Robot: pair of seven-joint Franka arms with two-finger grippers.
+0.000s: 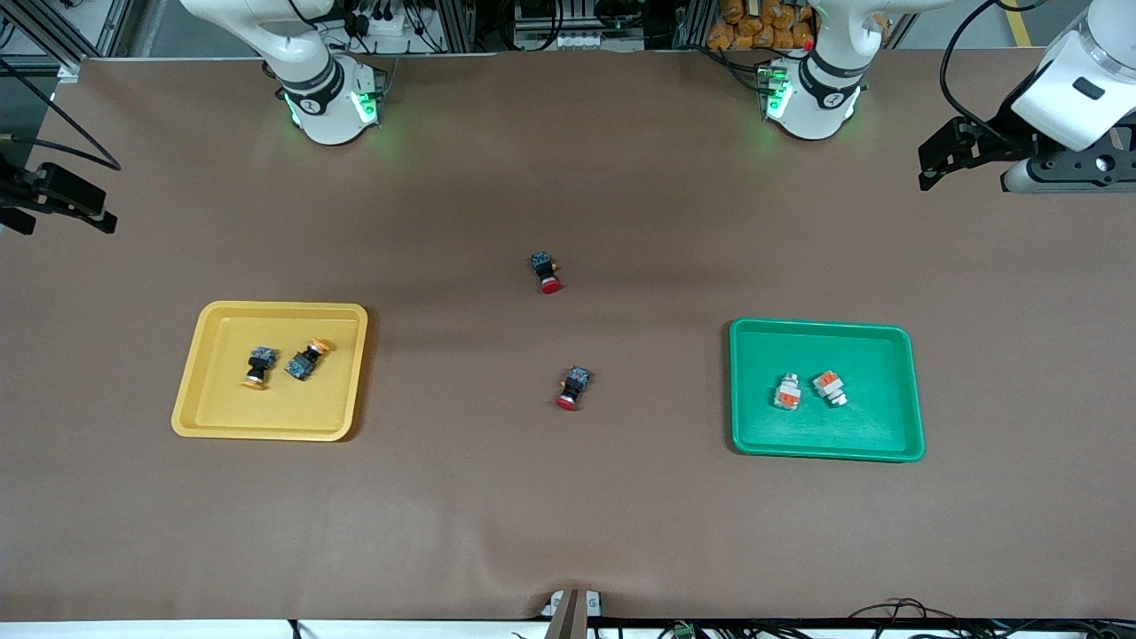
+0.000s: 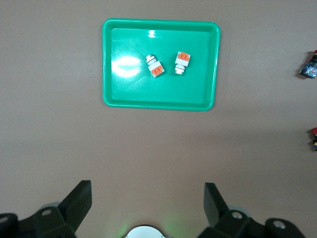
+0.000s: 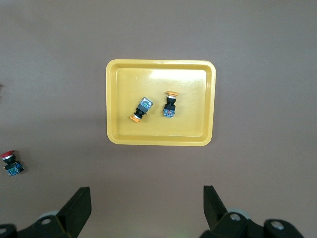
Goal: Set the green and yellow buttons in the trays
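Resting inside the yellow tray [image 1: 206, 390], which sits on the table [image 1: 568, 515] toward the right arm's end, are two black-bodied buttons with orange-yellow caps: one [image 1: 256, 366] lies with its cap toward the front edge of the table, and the other [image 1: 307, 358] lies just beside it, tilted, with its cap toward the robots' edge. Neither touches the tray's rim. The green tray [image 1: 896, 426] sits toward the left arm's end, and in it lie two pale grey-white buttons with orange blocks, one [image 1: 787, 391] just beside the other [image 1: 830, 387], close together near the tray's middle. Between the two trays, on the bare table, lie two black-bodied buttons with red caps: one [image 1: 546, 272] nearer the robots' edge, the other [image 1: 573, 387] nearer the front edge, well apart from each other and from both trays. The left gripper [image 2: 147, 198] hangs high over the table at the left arm's end, near the robots' edge, its fingers [image 2: 77, 201] spread wide with nothing between them; its wrist view looks down on the green tray and its two buttons. The right gripper [image 3: 146, 204] hangs likewise at the right arm's end, its fingers [image 3: 78, 206] wide apart and holding nothing, with the yellow tray and its two buttons below in its wrist view.
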